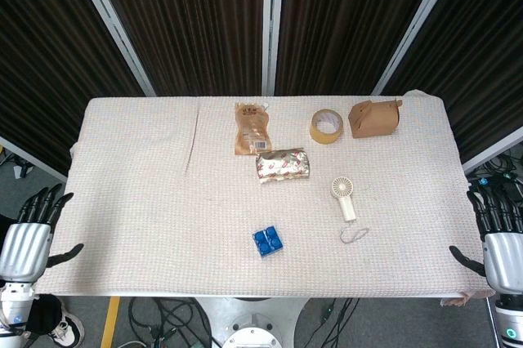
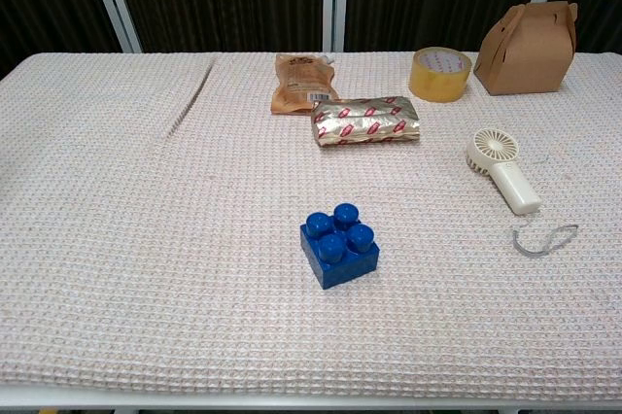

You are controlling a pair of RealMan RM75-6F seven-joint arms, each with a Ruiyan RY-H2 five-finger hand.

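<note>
Both the left hand [image 1: 26,242] and right hand [image 1: 500,248], partly cropped, hang released, fingers spread.

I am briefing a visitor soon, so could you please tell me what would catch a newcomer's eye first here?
The bright blue toy brick stands alone near the front middle of the pale waffle-weave table cover. Beyond it, a brown carry box sits at the far right corner beside a roll of tape, and a white handheld fan lies at the right.
</note>
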